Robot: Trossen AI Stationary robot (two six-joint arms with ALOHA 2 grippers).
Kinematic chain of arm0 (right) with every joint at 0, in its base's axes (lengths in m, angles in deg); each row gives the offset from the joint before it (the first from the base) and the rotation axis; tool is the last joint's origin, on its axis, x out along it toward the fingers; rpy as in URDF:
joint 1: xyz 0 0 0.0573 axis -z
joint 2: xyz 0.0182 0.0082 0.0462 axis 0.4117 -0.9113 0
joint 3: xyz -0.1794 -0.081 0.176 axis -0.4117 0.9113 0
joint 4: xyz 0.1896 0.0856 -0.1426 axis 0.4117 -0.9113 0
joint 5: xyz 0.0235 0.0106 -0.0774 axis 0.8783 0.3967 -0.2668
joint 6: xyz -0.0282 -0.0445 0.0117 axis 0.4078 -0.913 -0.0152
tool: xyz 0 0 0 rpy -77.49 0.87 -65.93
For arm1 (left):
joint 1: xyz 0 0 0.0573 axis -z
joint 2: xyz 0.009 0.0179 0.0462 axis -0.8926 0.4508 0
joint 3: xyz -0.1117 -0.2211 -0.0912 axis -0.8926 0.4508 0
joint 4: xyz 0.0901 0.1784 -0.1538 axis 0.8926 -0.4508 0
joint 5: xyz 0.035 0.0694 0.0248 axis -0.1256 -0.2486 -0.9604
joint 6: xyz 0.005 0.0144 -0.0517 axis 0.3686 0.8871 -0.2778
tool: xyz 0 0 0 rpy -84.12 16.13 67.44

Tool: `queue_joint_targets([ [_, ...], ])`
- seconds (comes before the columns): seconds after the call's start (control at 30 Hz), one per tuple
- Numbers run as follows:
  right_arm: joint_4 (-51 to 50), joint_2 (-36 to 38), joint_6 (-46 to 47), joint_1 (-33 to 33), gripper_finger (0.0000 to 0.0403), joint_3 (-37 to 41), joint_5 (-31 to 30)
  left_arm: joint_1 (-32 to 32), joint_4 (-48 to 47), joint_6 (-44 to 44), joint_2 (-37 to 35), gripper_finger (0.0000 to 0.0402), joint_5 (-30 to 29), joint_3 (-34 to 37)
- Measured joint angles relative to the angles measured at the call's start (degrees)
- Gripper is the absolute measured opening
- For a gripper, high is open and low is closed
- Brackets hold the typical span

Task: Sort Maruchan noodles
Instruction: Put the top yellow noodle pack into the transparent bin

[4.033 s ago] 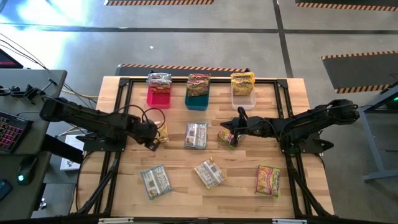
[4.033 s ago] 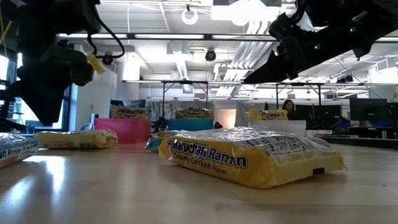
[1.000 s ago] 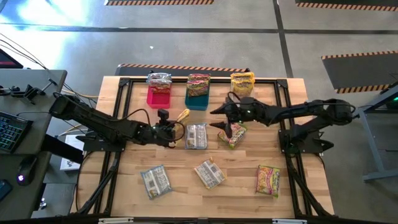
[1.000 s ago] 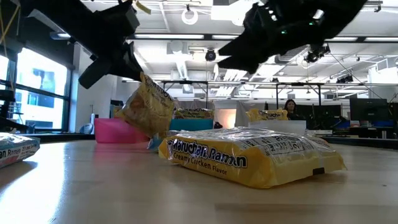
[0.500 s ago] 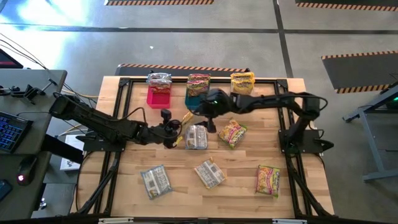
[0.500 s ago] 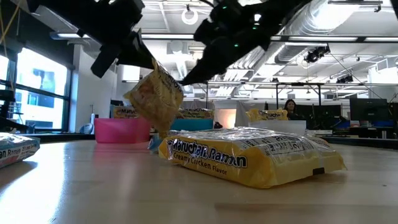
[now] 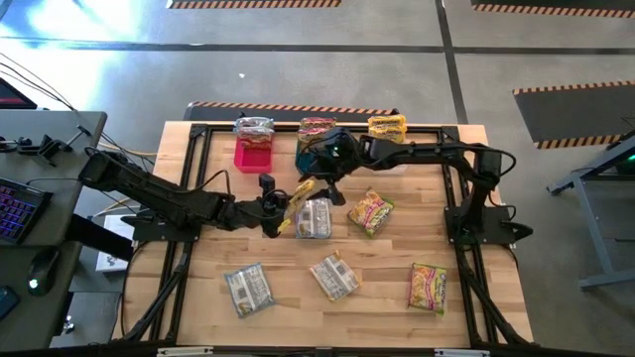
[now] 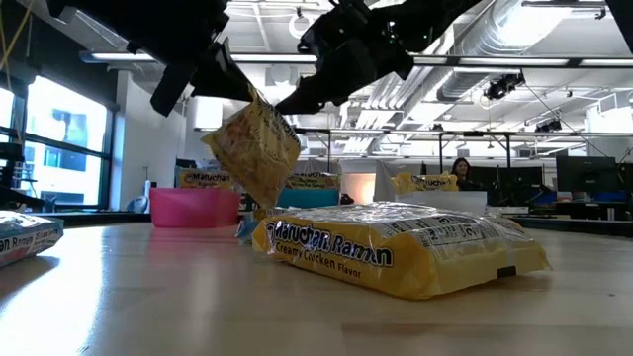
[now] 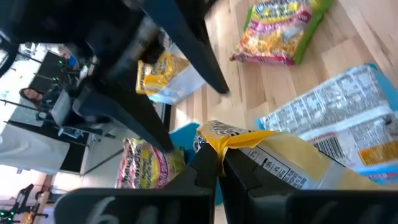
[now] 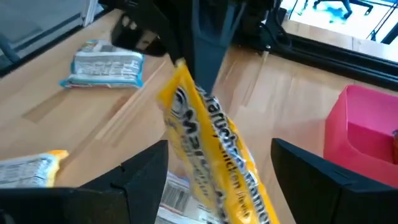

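"Maruchan Ramen" on nearest packet (image 8: 396, 247).

Yellow pkt (image 7: 302, 189) aloft, others flat

A grey concrete floor (image 7: 298, 59) with hazard-striped tape (image 7: 556, 8) surrounded the wooden table (image 7: 397, 297). A desk with a keyboard (image 7: 15, 213) sat at far left. Windows (image 8: 59, 148) glowed left; ceiling ducts (image 8: 514, 40) ran overhead.

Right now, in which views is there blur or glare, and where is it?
High view: strong glare on the floor at the top left corner. Low view: the nearest yellow packet is sharp, the room behind is softer. Right wrist view: the held yellow packet and the left gripper behind it look blurred.
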Motion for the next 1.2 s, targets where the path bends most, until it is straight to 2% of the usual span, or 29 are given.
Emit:
queue_joint_targets([
  [0.23, -0.36, -2.28, -0.32, -0.04, 0.0267, 0.02, 1.76, -0.04, 2.85, 1.13, 0.00, 0.0000, 0.04, -0.01],
  [0.4, -1.01, -3.15, 1.49, -0.04, 0.0264, 0.04, 6.64, -0.07, 2.98, 1.13, 0.00, 0.0000, -0.04, -0.02],
  [0.5, -1.56, -3.26, 1.94, -0.14, 0.0252, 0.04, 7.56, -0.08, 3.69, 1.13, 0.00, 0.0000, -0.04, -0.02],
  [0.7, -0.81, -3.26, 6.22, -1.11, 0.0204, 0.04, 7.38, -0.10, 5.30, 1.07, 0.00, 0.0000, -0.12, -0.02],
  [1.0, -0.67, -3.52, 9.33, -1.73, 0.0114, 0.07, 2.70, -0.10, 5.72, -2.09, 0.00, 0.0001, -2.02, -0.02],
  [1.13, -0.66, -3.43, 11.07, -1.56, 0.0079, 0.07, 2.15, 0.67, 6.98, -4.12, 0.01, 0.0015, -2.57, -0.02],
  [1.2, -1.00, -3.09, 11.84, -1.51, 0.0076, 0.07, 0.89, 0.77, 7.11, -6.19, 0.00, 0.0028, -3.22, -0.02],
])
